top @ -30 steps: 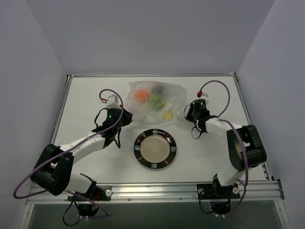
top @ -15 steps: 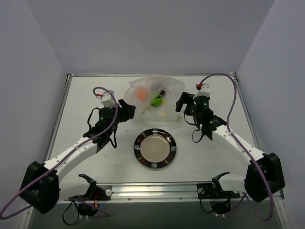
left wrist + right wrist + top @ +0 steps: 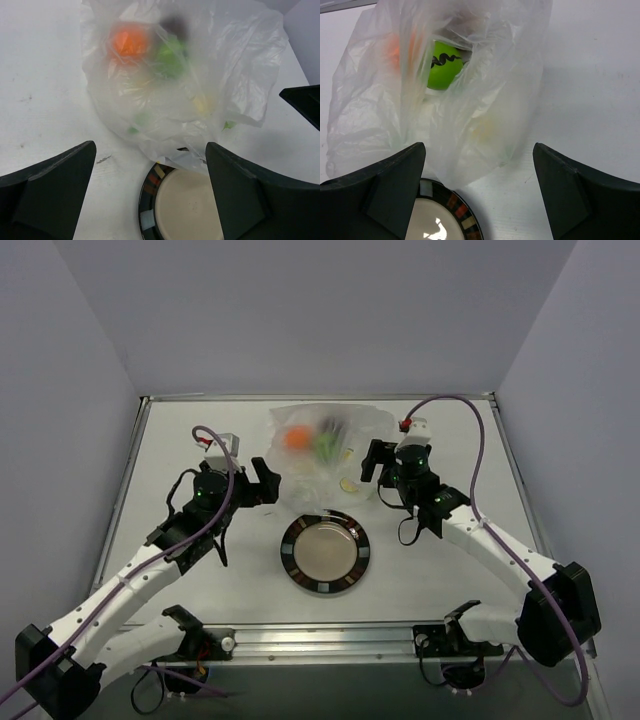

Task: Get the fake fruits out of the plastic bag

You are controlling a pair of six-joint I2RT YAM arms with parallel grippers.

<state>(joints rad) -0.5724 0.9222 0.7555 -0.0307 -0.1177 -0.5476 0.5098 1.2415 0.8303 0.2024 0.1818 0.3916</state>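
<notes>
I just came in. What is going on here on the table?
A robot's left gripper and right gripper stand open on either side of a clear plastic bag, holding nothing. The bag lies just beyond a round plate. The orange fruit, green fruit and maroon fruit are inside the bag, none taken out yet.

Bright, even light from overhead washes the white bench (image 3: 180,440); shadows are faint and short. Ahead of the left pincer (image 3: 150,145) the bag (image 3: 240,60) and its fruits (image 3: 130,40) look hazy, perhaps out of focus. Ahead of the right pincer (image 3: 479,145) the green fruit (image 3: 442,70) is crisp; the plate (image 3: 457,205) between its fingers (image 3: 380,190) carries a small white glare.
</notes>
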